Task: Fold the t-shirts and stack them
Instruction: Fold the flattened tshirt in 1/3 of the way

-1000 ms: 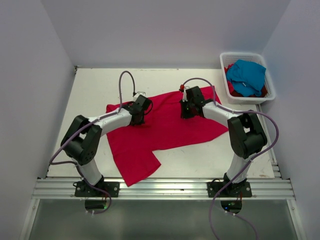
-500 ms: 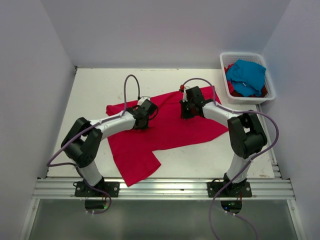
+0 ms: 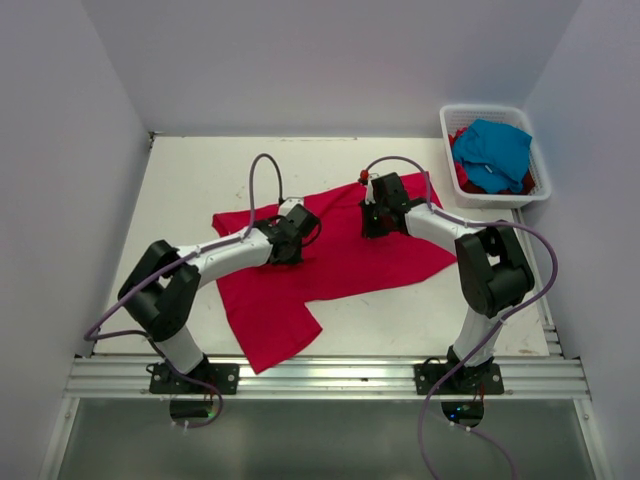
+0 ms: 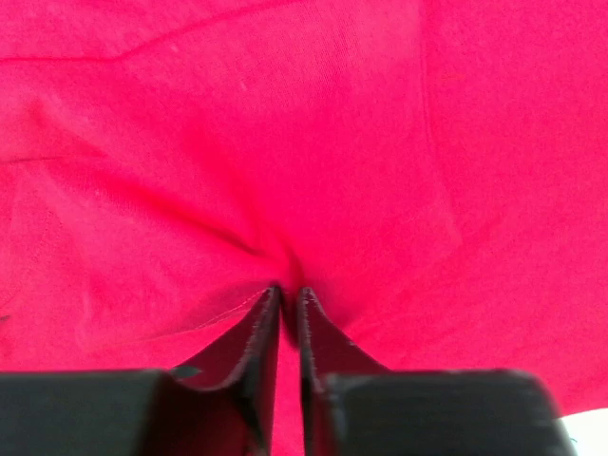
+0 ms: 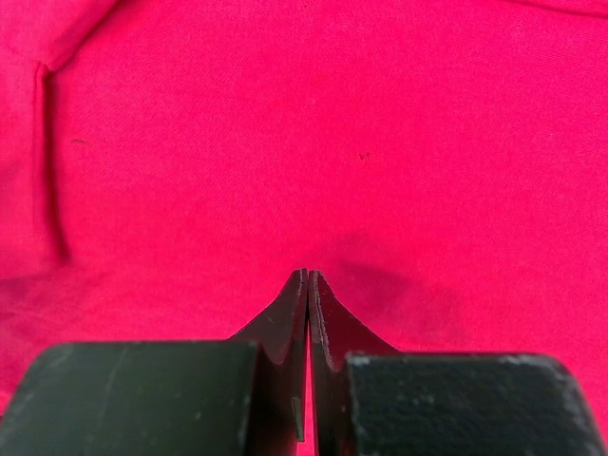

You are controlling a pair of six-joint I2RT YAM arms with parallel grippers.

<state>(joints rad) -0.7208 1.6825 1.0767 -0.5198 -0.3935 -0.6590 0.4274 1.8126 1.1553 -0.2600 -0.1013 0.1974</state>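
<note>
Left of centre on the bench [image 3: 190,180], the left arm [image 3: 225,255] reaches low and long across the red shirt [image 3: 340,265], with its wrist tipped down so the left tool [image 4: 288,290] meets the cloth near the shirt's middle. Its jaws are narrow, barely parted. Creases run into the tips, so I judge that a small pucker of cloth is pinched there. So thin a bite can slip out if the arm pulls sideways, or it may drag only the top layer and bunch the shirt instead of folding it. The shirt lies spread but skewed, one part trailing toward the bench's near edge at lower left, where a hard pull could take it over.

Right of centre, the right arm [image 3: 440,228] bends back on itself, forearm angled to the upper left. The right tool [image 5: 307,274] points down on the shirt's upper right part. Its jaws are closed tight, tips just above smooth, flat cloth; no cloth looks caught. If it pins the shirt while the left pulls, the cloth could stretch or jerk free. At upper right, a blue shirt [image 3: 495,150] lies on red cloth in the basket [image 3: 448,118], not yet folded.
</note>
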